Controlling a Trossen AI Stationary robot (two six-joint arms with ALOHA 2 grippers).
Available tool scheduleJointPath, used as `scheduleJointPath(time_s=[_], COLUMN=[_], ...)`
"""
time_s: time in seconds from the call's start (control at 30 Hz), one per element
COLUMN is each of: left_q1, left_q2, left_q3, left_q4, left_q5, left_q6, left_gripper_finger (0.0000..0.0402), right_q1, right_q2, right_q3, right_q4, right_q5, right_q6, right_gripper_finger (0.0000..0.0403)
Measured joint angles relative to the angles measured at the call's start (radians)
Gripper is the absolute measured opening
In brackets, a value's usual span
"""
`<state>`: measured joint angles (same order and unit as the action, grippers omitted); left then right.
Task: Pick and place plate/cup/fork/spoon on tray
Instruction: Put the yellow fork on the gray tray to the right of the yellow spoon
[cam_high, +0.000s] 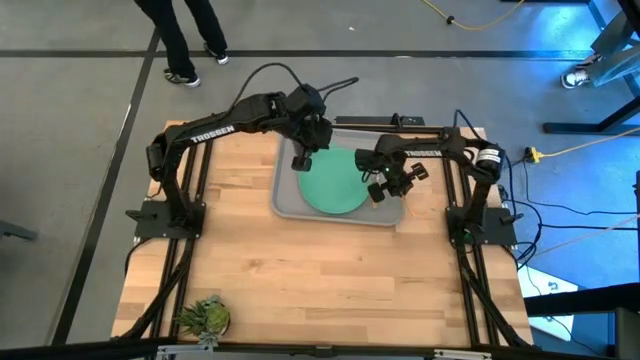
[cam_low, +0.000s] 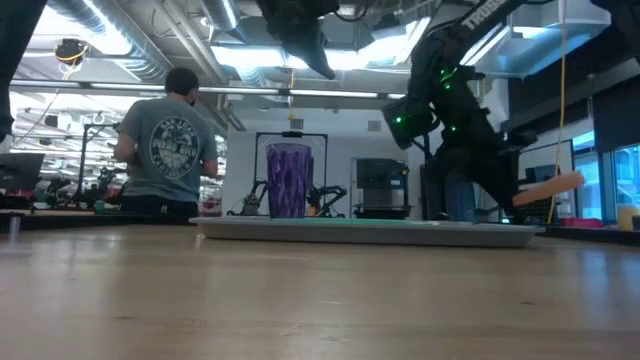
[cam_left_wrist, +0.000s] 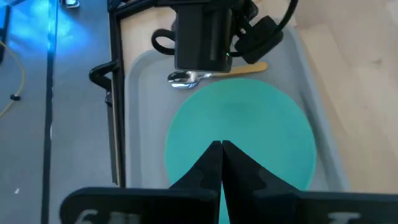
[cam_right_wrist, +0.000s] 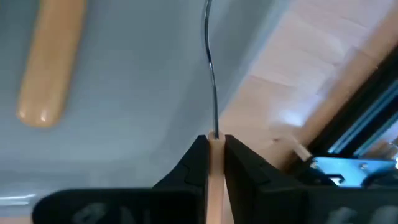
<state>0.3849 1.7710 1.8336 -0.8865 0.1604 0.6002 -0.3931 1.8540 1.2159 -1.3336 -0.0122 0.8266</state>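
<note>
While the left gripper (cam_high: 303, 160) is hovering clenched and empty over the plate, the plate (cam_high: 335, 183) is lying mid-tray, the spoon (cam_left_wrist: 214, 72) is resting by the right rim, and the right gripper (cam_right_wrist: 214, 146) is pinching the fork (cam_right_wrist: 211, 81) there

The spoon's (cam_left_wrist: 205, 73) handle is partly hidden under the right arm (cam_left_wrist: 205, 31).

Four cameras: overhead, surface-level, two wrist-mounted.
High view straight down, far, whole surface (cam_high: 320, 280); tray (cam_high: 285, 200) toward 12 o'clock. Low view level, facing the room. Left wrist close above plate (cam_left_wrist: 242, 143); right wrist closest. All share the tray.
</note>
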Motion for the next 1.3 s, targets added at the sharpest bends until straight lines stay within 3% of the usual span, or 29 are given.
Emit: scheduleJointPath(time_s=[0.57,1.03,1.3], left_q1=[0.048,0.049,0.049], left_q2=[0.0,0.001,0.001], left_q3=[-0.001,-0.001,-0.001], left_q4=[-0.014,-0.015,-0.021], left_q5=[0.039,0.04,0.04], left_q6=[0.04,0.04,0.039], left_gripper_finger=[0.0,0.0,0.0], right_q1=[-0.046,-0.045,-0.045], right_q2=[0.158,0.165,0.164], right_q3=[0.082,0.179,0.162], right_q4=[0.075,0.039,0.09], right_q5=[0.075,0.178,0.229], right_q6=[0.001,0.026,0.028], right_gripper_finger=[0.0038,0.0058,0.006])
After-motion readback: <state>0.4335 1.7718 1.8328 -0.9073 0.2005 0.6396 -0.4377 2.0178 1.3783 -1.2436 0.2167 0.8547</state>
